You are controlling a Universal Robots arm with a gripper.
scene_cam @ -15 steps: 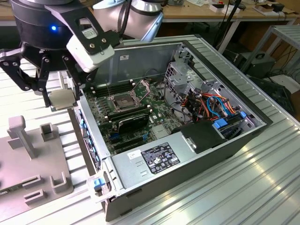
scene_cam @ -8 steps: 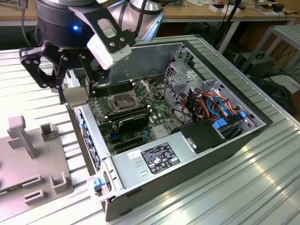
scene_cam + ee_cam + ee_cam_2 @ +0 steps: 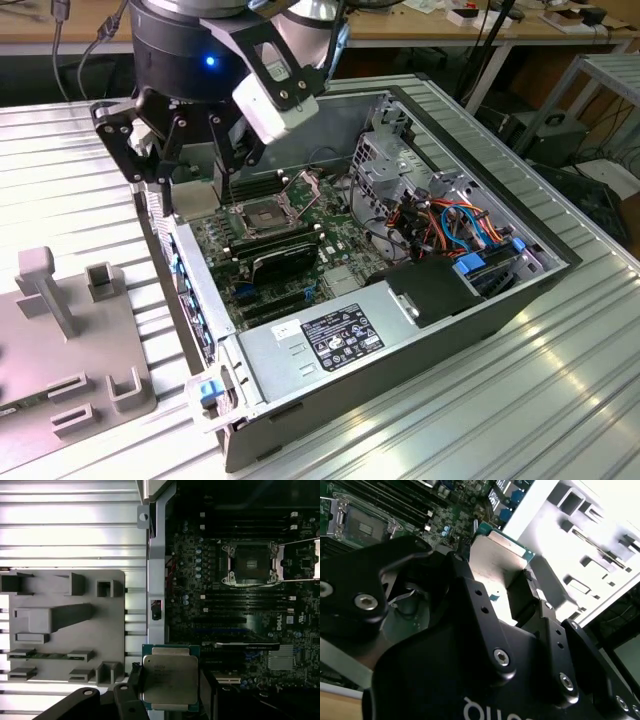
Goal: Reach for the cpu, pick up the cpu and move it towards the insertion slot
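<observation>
Gripper [image 3: 172, 700] is closed on the cpu [image 3: 170, 680], which sits flat between the black fingers [image 3: 132, 690] with its metal lid facing the first wrist camera and a green edge showing around it. In the second wrist view the same chip [image 3: 495, 560] is pinched at its sides and held clear of everything below it.

Status: reach done, pick done. The cpu is lifted and carried; nothing supports it but the fingers.

Position: in the exterior view the gripper [image 3: 190, 160] hangs over the open computer case [image 3: 520, 290], at its far corner on the exterior view's left, well above the motherboard [image 3: 330, 250]. The insertion slot [image 3: 262, 215] lies well below and slightly toward the exterior view's right of the fingers, with its bracket raised. In the first wrist view the slot [image 3: 250, 562] has its dark centre bare, and the chip is still offset from it, near the case wall rather than above the frame.

Remaining, as judged: the last part of the travel, bringing the chip over the socket.

Grey fixture tray [image 3: 65, 625] sits on the ribbed table [image 3: 560, 400] outside the case, near the chip's side.
</observation>
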